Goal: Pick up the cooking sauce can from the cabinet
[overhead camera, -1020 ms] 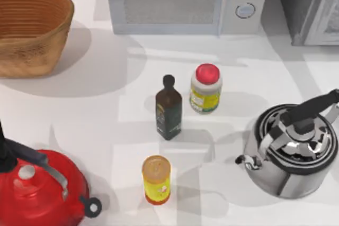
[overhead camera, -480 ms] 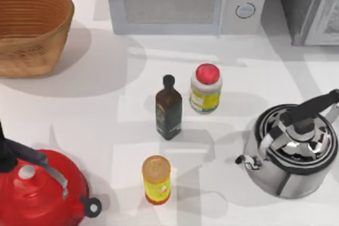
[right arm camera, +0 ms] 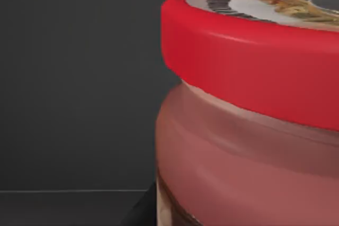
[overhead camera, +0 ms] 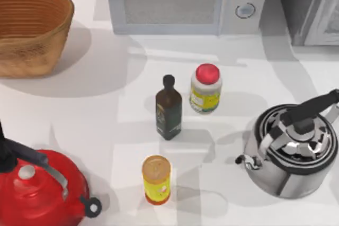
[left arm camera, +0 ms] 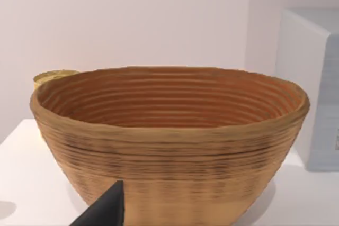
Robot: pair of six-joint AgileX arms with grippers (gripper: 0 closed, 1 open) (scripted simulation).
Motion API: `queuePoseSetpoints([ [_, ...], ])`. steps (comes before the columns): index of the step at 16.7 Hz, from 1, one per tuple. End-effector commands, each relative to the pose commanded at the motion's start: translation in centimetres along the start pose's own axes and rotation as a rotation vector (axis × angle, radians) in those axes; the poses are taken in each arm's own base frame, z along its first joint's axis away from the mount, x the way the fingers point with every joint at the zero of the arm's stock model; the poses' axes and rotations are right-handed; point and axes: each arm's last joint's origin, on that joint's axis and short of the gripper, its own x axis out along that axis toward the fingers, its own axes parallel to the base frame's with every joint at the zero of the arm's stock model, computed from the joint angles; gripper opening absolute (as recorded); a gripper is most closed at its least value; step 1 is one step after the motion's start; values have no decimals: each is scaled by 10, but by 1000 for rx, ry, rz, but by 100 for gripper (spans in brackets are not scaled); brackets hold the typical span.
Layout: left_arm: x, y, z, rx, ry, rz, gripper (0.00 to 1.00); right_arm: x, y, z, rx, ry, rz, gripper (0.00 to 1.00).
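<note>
The cooking sauce can looms very close in the right wrist view, with a reddish body and a red top bearing a round white-and-dark mark. Behind it is the dark inside of the cabinet. My right gripper shows as a dark edge right beside the can's base. In the top view the cabinet stands at the back right, dark grey with a pale framed door. My left gripper shows as a dark tip facing the wicker basket.
On the table stand a microwave, a wicker basket, a dark bottle, a white jar with a red cap, a yellow can, a steel kettle and a red kettle.
The shadows on the table beside the cabinet have shifted slightly. The objects on the table have not moved.
</note>
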Motion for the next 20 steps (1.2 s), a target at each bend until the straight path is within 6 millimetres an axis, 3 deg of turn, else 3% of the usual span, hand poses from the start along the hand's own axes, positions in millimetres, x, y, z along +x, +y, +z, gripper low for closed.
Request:
queuePoseSetpoints([
  [2,0,0,0,0,0,0,100,-34,-4,8,0,1,0,0],
  [4,0,0,0,0,0,0,100,-52,-6,10,-2,8,1,0],
  [10,0,0,0,0,0,0,100,-57,-9,11,3,0,-4,0],
  [14,0,0,0,0,0,0,100,-68,-21,5,13,-11,-24,0],
  [20,0,0,0,0,0,0,100,-100,-49,-35,24,-17,-42,0],
])
